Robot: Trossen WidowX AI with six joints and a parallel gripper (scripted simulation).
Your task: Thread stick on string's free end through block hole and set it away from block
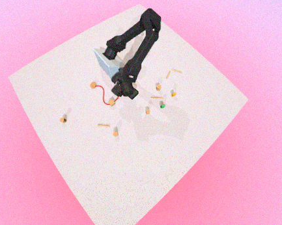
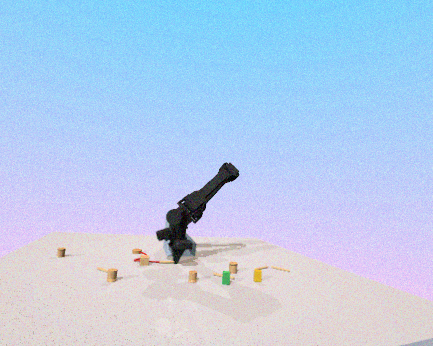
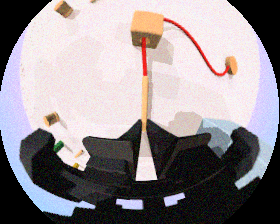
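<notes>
The wooden block (image 1: 112, 102) (image 2: 144, 260) (image 3: 146, 28) stands on the table. The red string (image 1: 103, 93) (image 3: 201, 47) runs from the round wooden button (image 1: 93, 85) (image 2: 137, 251) (image 3: 231, 65) to the block's far side. It comes out of the hole on the side facing my gripper and joins the thin wooden stick (image 2: 167, 262) (image 3: 145, 102), which is clear of the block. My gripper (image 2: 176, 262) (image 3: 143, 121) is shut on the stick's other end, low near the table. In the top view the fingertips are hidden under the arm.
Loose sticks (image 1: 103, 125) (image 1: 157, 97) (image 2: 281, 269) lie around. Several wooden cylinders (image 1: 63, 119) (image 1: 115, 133) (image 1: 148, 111) (image 1: 158, 87), a green piece (image 1: 162, 106) (image 2: 226, 278) and a yellow piece (image 1: 174, 94) (image 2: 257, 275) stand on the table. A pale blue base (image 1: 105, 66) is behind the gripper.
</notes>
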